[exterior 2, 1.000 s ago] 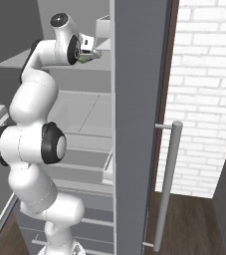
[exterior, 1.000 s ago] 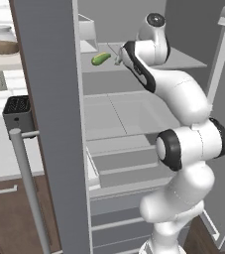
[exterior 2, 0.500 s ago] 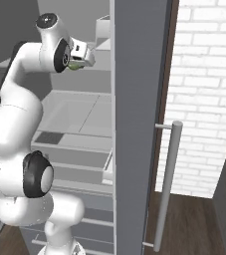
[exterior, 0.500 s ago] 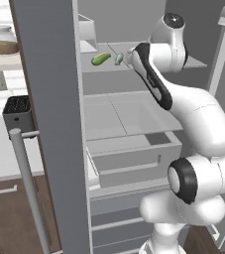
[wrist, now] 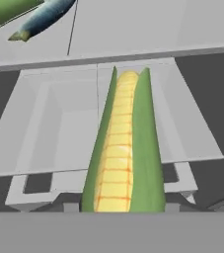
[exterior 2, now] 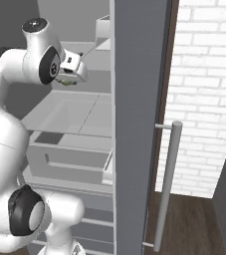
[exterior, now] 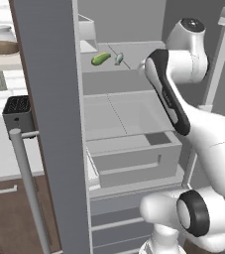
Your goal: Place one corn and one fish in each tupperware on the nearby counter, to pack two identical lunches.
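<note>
Corn lengthwise along hand axis, probably gripped.

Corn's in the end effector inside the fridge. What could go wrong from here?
The corn sticks out long ahead of the end effector, so it may catch the open fridge door on the way out.

It may also slip and drop into the open drawer below.

The fish on the shelf is still unpacked.
</note>
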Robot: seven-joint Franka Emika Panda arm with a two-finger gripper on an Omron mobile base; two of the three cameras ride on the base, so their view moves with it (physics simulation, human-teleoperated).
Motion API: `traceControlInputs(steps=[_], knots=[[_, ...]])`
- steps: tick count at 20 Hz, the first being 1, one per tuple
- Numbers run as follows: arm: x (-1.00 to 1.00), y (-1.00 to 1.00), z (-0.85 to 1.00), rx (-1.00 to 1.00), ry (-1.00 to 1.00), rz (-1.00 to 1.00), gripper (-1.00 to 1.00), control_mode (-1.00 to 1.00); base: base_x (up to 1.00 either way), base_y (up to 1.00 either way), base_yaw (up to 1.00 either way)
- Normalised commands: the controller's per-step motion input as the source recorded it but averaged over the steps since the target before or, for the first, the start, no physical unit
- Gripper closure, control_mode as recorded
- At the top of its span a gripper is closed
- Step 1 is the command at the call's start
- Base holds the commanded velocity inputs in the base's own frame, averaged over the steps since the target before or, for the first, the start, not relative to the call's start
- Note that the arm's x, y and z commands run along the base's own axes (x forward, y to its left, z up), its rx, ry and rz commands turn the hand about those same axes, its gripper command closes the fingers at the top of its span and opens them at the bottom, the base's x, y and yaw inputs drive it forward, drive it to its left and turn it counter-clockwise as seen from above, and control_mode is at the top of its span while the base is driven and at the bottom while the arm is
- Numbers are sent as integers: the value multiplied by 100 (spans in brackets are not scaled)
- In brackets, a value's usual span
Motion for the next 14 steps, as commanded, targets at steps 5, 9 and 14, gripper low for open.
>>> traceControlInputs(steps=[5,9,14], knots=[[-100,0,-98,0,19,0,100,-100,0,0,0],[-100,0,-100,0,23,0,100,-100,0,0,0],[-100,0,-100,0,27,0,100,-100,0,0,0]])
